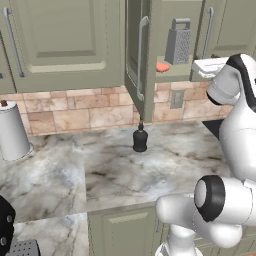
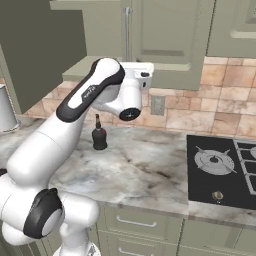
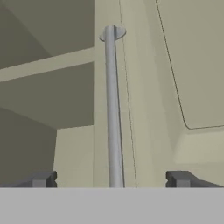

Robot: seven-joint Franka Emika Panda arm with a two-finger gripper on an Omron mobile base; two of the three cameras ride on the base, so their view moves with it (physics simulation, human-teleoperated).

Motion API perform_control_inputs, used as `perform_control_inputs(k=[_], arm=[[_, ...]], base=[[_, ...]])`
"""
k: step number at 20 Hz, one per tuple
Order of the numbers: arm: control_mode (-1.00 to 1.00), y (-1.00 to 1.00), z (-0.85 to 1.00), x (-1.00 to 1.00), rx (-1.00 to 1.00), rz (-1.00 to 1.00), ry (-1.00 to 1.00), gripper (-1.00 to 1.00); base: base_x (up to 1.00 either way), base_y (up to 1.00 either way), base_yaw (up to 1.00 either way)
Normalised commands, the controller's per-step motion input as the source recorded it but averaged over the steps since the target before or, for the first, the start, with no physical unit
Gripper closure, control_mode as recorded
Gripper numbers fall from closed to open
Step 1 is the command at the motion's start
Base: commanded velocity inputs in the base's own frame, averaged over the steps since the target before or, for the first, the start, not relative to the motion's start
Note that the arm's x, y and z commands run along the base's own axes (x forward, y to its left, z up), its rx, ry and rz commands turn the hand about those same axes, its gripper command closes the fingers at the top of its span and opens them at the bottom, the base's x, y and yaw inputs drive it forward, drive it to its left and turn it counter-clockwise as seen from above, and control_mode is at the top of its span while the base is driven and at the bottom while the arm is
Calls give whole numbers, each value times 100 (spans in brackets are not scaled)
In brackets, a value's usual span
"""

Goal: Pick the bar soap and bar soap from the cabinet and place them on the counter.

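Grey-beige marble-pattern worktop point(image 1: 150, 170): broad, brown-veined, below the wall units.
Grey-green wall cabinet point(image 1: 75, 45) with raised-panel doors: one door swung open, inner shelf exposed.
Long steel bar handle point(image 3: 113, 109): vertical, centred between the claw point(image 3: 111, 179) tips; claw spread wide, gripping nothing.
Steel box grater point(image 1: 178, 41): upright on the shelf.
Small black bottle point(image 1: 140, 139): upright on the worktop.
Flat salmon-orange bar soap point(image 1: 162, 66): on the shelf, beside the grater.

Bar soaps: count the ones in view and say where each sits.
1: a salmon-orange bar soap lies on the open cabinet's inner shelf, beside the grater. The second bar may be hidden behind the cabinet door.
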Motion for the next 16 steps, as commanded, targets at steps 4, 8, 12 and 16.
perform_control_inputs(k=[4,8,12,16], arm=[[-100,19,0,28,-7,0,5,-100],[-100,0,0,2,0,0,0,-100],[-100,0,0,11,0,0,0,-100],[-100,0,0,42,0,-1,0,-100]], base=[[0,0,0],[0,0,0],[0,0,0],[0,0,0]])
